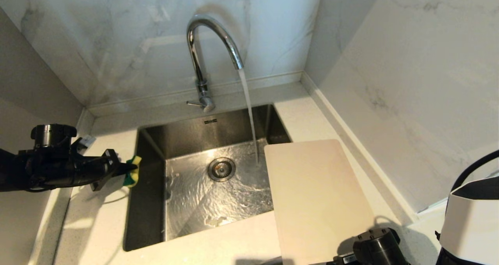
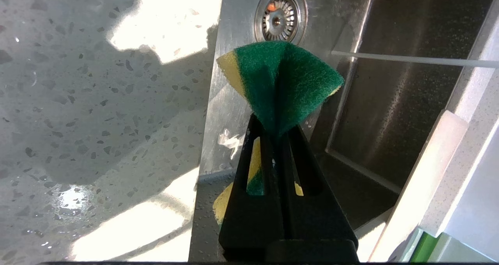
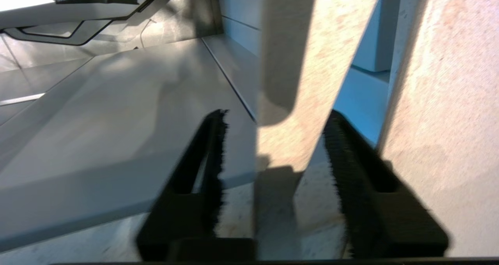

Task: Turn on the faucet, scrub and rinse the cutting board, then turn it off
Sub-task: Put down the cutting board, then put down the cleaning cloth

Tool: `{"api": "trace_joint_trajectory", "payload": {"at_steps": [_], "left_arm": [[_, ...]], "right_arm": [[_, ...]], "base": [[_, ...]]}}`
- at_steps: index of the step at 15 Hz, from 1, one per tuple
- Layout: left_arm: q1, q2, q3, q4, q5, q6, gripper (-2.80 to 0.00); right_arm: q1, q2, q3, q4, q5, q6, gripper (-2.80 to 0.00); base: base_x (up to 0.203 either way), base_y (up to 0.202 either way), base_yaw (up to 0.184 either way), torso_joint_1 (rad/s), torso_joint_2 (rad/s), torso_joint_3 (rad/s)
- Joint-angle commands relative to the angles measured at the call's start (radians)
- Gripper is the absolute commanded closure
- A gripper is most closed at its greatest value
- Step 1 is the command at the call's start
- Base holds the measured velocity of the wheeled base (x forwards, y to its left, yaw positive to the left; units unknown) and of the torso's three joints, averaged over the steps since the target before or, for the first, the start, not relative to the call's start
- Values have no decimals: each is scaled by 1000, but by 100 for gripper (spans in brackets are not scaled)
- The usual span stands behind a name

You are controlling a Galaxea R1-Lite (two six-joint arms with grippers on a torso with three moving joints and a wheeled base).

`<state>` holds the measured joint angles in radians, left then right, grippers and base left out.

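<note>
The large cream-beige rectangular cutting board [image 1: 317, 198] lies at lower right of the head view, bridging the steel sink's [image 1: 156, 202] right rim. The right gripper [image 3: 273, 148] stands spread, its black fingers [image 3: 212, 156] on either side of the board's edge. The left gripper [image 2: 278, 134], at centre left, pinches the green-and-yellow sponge [image 2: 282, 78].

We count one faucet [image 1: 206, 58], at upper centre of the head view, with one stream of water [image 1: 249, 117] falling from it. Below it lies one sink [image 1: 202, 140] with one drain [image 1: 221, 169]. One cutting board [image 1: 315, 198] sits at lower right. One sponge [image 1: 134, 171] shows at middle left. Two claws appear: the left claw [image 1: 126, 169] at middle left, and the right claw [image 3: 273, 148], seen in the right wrist view. One surface [image 1: 101, 218] carries it all.
</note>
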<state>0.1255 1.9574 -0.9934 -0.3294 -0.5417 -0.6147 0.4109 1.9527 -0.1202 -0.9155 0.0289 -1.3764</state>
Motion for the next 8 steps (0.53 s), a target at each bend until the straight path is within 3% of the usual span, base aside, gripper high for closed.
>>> {"api": "trace_joint_trajectory", "payload": {"at_steps": [1, 8], "left_arm": [[0, -6, 1, 0, -3, -4, 0], [-1, -17, 1, 0, -3, -5, 0]], "right_arm": [[0, -31, 7, -6, 0, -7, -280], [0, -123, 7, -6, 36, -2, -280]], "base": [[0, 0, 0, 0, 0, 0], [0, 0, 0, 0, 0, 0]]}}
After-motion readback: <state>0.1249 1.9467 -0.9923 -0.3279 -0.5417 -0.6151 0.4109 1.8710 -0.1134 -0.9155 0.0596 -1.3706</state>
